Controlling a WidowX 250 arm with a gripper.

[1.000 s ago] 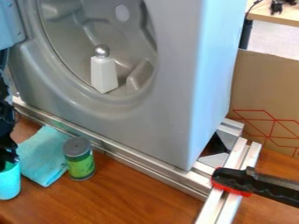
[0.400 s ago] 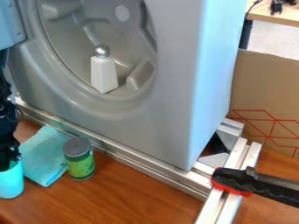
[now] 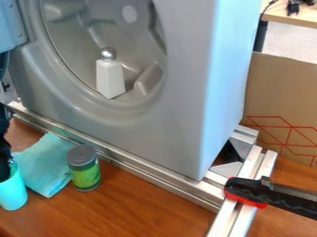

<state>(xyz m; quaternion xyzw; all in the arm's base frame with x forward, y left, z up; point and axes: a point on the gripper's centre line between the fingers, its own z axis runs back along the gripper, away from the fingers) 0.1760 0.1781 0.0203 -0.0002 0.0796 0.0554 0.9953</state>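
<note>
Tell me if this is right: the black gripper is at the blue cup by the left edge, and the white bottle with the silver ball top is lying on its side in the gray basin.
Not quite: the camera view shows the white bottle with the silver ball top upright in the gray basin. The black gripper is at the blue cup by the left edge.

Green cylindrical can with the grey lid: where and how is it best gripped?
Probably from above, across the upper sides of the can: it stands upright, its walls straight and round, with the turquoise cloth close beside it.
</note>
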